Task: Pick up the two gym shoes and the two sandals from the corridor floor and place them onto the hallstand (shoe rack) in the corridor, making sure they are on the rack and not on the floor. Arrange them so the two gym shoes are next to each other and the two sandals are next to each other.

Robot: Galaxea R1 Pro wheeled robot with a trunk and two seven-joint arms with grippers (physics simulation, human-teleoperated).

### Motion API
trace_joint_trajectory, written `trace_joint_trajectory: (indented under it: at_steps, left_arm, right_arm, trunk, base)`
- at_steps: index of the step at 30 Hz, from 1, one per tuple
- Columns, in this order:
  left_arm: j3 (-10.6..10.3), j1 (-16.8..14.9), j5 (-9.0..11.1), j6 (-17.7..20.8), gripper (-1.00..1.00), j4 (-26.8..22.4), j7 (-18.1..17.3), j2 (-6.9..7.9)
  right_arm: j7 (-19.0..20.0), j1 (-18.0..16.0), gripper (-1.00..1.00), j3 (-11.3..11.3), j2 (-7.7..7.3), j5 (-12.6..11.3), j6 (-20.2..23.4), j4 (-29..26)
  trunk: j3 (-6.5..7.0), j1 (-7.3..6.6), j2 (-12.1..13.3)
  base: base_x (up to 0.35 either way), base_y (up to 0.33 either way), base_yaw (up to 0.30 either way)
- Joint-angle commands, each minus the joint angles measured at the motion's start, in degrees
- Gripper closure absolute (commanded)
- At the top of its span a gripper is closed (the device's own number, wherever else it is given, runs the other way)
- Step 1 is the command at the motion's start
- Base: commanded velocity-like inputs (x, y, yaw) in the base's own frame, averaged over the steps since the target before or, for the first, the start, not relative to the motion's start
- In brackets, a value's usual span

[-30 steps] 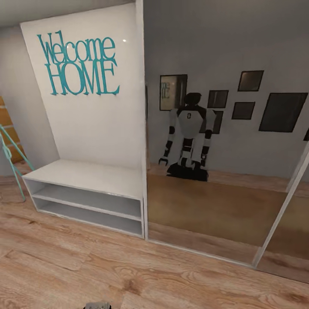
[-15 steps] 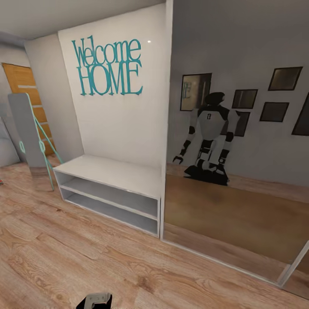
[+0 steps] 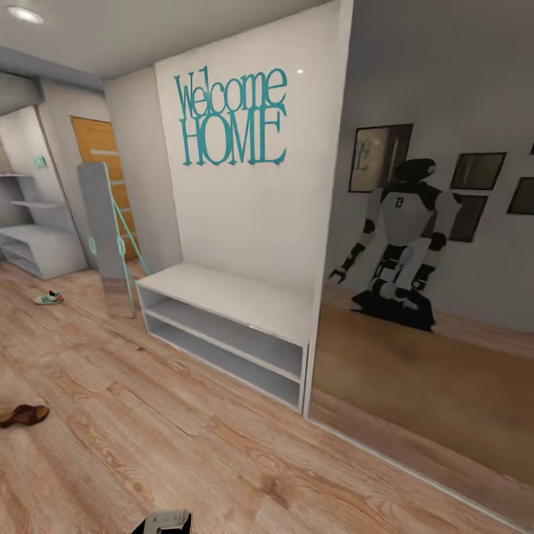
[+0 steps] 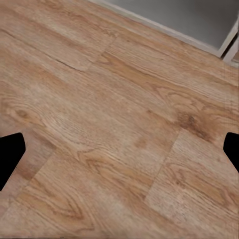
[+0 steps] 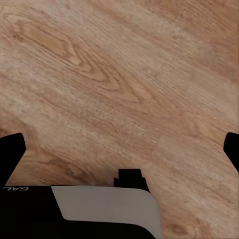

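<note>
A gym shoe (image 3: 49, 297), white with teal stripes, lies on the corridor floor (image 3: 185, 445) at the far left. A dark brown sandal (image 3: 22, 415) lies nearer to me by the left edge. Behind the gym shoe stands the hallstand (image 3: 44, 248), a low light-grey bench with floating shelves above it. Both are far from my arms. My left gripper (image 4: 119, 154) is open over bare planks. My right gripper (image 5: 119, 149) is open too, with only floor between its black fingertips (image 5: 11, 149).
A white bench (image 3: 230, 319) with two open shelves stands ahead under a "Welcome HOME" panel (image 3: 233, 119). A large mirror (image 3: 445, 297) to its right reflects me. A narrow grey panel with a teal frame (image 3: 104, 230) leans beside the bench. A wooden door (image 3: 100, 148) is behind it.
The head camera has swung left, so the bench and mirror have slid right in the picture. The gym shoe, the sandal and the far-left hallstand have come into view.
</note>
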Motion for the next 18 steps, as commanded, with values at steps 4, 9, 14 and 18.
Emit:
trace_joint_trajectory:
  at_steps: [4,9,14,18]
  left_arm:
    - [0.1,0.0,0.1,-0.2,-1.0,0.1,0.0,-0.04]
    - [0.1,0.0,0.2,-0.1,-1.0,0.1,0.1,-0.04]
    - [0.1,0.0,0.2,-0.1,-1.0,0.1,0.1,-0.04]
    - [0.1,0.0,0.2,-0.1,-1.0,0.1,0.1,-0.04]
  right_arm:
    - [0.0,0.0,-1.0,0.0,0.0,0.0,0.0,0.0]
    - [0.0,0.0,-1.0,0.0,0.0,0.0,0.0,0.0]
    - [0.0,0.0,-1.0,0.0,0.0,0.0,0.0,0.0]
    - [0.0,0.0,-1.0,0.0,0.0,0.0,0.0,0.0]
  trunk:
    - [-0.06,0.0,0.0]
    - [-0.06,0.0,0.0]
    - [-0.06,0.0,0.0]
    - [-0.06,0.0,0.0]
  base:
    - [0.004,0.0,0.297]
    - [0.093,0.0,0.297]
    - [0.207,0.025,0.297]
    - [0.274,0.082,0.297]
